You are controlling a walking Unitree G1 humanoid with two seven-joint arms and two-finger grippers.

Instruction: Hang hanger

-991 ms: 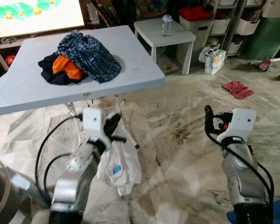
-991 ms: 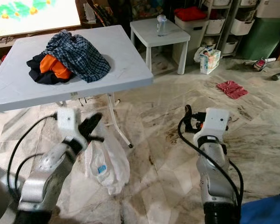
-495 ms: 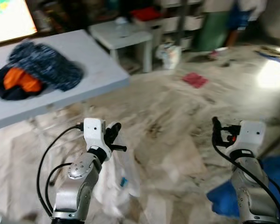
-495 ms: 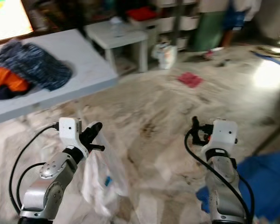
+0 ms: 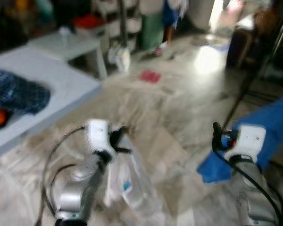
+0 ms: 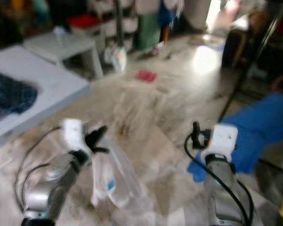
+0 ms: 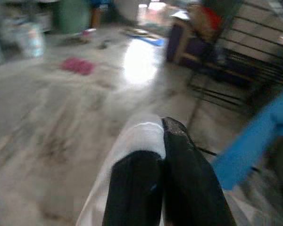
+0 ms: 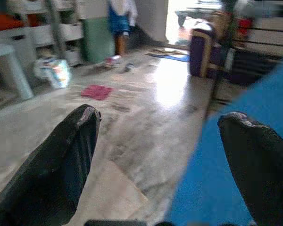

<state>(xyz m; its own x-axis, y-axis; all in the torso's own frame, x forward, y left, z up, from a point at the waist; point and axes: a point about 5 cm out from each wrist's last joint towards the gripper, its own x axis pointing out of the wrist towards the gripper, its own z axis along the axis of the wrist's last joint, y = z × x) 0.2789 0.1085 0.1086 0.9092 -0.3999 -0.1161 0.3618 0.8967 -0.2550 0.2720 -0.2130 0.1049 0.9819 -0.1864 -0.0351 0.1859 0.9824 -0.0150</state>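
Floor [image 5: 170,122]: pale marbled tile, wide and mostly bare ahead. Head views are blurred, so fine detail is unreliable.

Table [image 5: 61,89]: grey, at the robot's left; a heap of clothes [image 5: 16,96] lies near its middle. A smaller white side table [image 5: 73,44] stands beyond its far corner.

Blue cloth [image 5: 254,127]: large, draped at the right, just beside the right arm. Risk: it could snag the arm's cable or fingers if the arm swings outward.

Rack [image 7: 254,61]: dark bars at the far right of the room; probably the hanging place, though blur leaves this uncertain.

White garment [image 5: 127,183]: hangs from the left gripper [image 5: 119,141], well above nothing but floor. The hanger itself cannot be made out; it is presumably inside the garment's neck.

Left gripper: fingers [image 7: 179,179] pressed together on the white fabric. Risk: the hold appears to be on thin cloth at the fingertips, so swaying could let it slip.

Right gripper [image 8: 160,141]: fingers spread wide, holding nothing.

Red rag [image 5: 150,76]: on the floor, well ahead. Risk: a trip or slide underfoot.
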